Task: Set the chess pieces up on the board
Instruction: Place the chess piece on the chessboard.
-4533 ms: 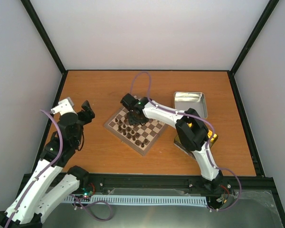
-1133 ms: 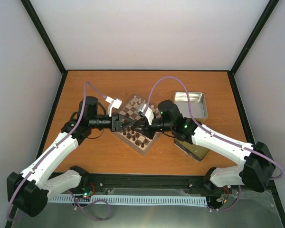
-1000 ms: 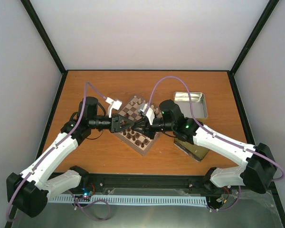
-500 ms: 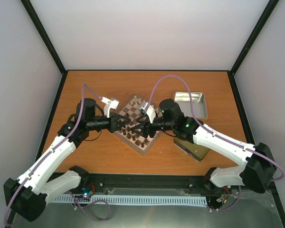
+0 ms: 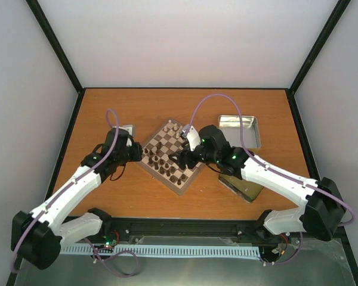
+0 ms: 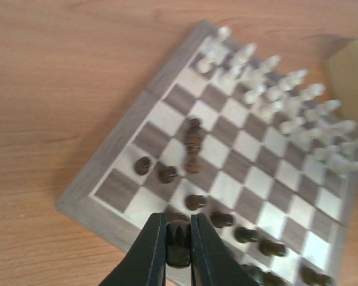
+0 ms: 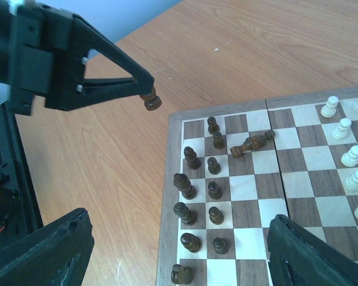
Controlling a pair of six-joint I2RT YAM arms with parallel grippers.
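The board [image 5: 167, 156] lies cornerwise in mid-table, seen also in the left wrist view [image 6: 167, 116] and the right wrist view [image 7: 313, 158]. Dark chess pieces [image 7: 213, 190] stand in two rows along its near-left side, and one dark piece [image 7: 252, 143] lies toppled there [image 6: 194, 146]. My left gripper [image 5: 138, 152] hovers just off the board's left corner, shut on a small dark piece [image 6: 179, 247] that also shows in the right wrist view [image 7: 150, 100]. My right gripper [image 5: 176, 159] hangs open above the dark rows [image 7: 179, 256], with nothing between its fingers.
Cream chessmen [image 6: 286, 101] fill the board's far side. An open metal tin [image 5: 238, 130] sits at the back right. A second tin [image 5: 246, 186] lies partly under the right arm. Bare wooden table [image 5: 107, 113] surrounds the board.
The grippers met over the board. My right gripper opened while the left shut on the dark piece. The left arm then drew back toward the board's left corner with it.
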